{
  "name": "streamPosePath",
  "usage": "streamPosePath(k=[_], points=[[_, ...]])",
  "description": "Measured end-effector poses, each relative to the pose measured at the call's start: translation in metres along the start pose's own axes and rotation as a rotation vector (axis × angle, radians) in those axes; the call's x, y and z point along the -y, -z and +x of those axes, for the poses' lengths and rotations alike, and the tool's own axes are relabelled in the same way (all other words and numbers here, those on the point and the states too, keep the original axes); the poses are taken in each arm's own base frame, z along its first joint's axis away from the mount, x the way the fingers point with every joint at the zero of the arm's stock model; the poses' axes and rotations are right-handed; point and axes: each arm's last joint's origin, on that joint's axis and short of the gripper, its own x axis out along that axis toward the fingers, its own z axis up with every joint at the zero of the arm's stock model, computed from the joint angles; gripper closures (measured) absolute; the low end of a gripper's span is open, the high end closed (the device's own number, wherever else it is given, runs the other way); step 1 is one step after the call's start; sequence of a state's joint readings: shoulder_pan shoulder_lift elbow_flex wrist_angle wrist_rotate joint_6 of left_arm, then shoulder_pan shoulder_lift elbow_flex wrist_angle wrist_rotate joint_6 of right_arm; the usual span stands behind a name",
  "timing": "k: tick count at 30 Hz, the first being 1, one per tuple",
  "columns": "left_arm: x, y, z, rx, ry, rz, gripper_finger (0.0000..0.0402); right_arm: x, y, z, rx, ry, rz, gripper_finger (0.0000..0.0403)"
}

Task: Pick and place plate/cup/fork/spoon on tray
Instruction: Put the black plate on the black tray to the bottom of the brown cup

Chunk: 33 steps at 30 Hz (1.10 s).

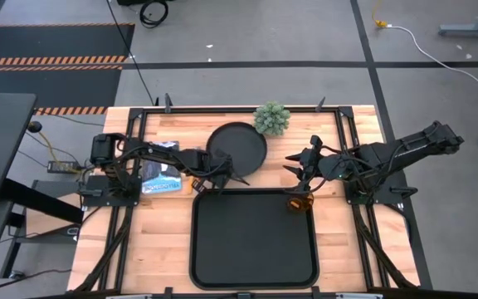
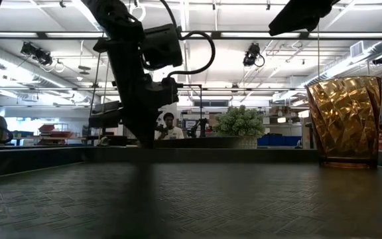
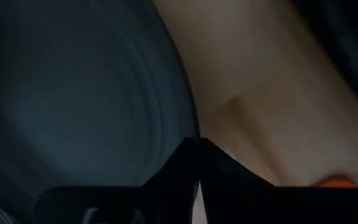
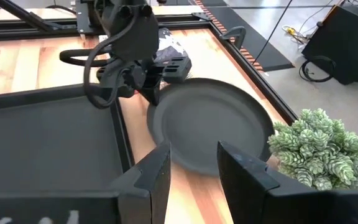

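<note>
High view: the left claw [image 1: 229, 176] sits at frame centre, clenched on the near rim of the round matte black plate [image 1: 237, 148], evidently to drag it onto the large black rectangular tray [image 1: 254, 241] below. Low view: the translucent amber cup [image 2: 345, 119] already stands on the tray at right. Right wrist view: the right claw [image 4: 194, 163] hangs released above the wooden desk [image 4: 17, 65], apparently waiting.

Light wooden table [image 1: 347, 249] with a black frame round the edges. Sitting on it: the big black tray [image 1: 254, 239] front and centre, the round plate [image 1: 237, 149] just behind it, a bushy green plant [image 1: 272, 119] right beside the plate, and a blue-and-white packet [image 1: 161, 178] off left.
</note>
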<state>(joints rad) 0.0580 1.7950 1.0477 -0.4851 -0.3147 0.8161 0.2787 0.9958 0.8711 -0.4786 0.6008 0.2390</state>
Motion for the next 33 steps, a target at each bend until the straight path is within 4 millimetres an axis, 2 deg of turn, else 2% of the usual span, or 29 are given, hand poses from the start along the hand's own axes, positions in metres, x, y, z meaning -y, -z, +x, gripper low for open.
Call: streamPosePath(k=[5,9,19,27,33], points=[[0.004,-0.005,-0.004,0.012,-0.002,0.018,0.0390,0.000,0.000,0.000,0.000,0.000,-0.004,0.0266],[0.012,-0.013,-0.020,0.041,-0.017,0.040,0.0390,0.000,0.000,0.000,0.001,0.000,-0.003,0.0266],[0.058,-0.041,-0.067,0.163,0.025,0.233,0.0390,0.001,-0.004,0.001,0.031,-0.001,-0.004,0.0266],[0.095,-0.060,-0.086,0.228,0.037,0.393,0.0387,0.002,-0.004,0.002,0.024,-0.019,0.008,0.0266],[0.116,-0.068,-0.096,0.296,0.076,0.511,0.0388,0.002,-0.004,0.002,0.023,-0.026,0.006,0.0266]])
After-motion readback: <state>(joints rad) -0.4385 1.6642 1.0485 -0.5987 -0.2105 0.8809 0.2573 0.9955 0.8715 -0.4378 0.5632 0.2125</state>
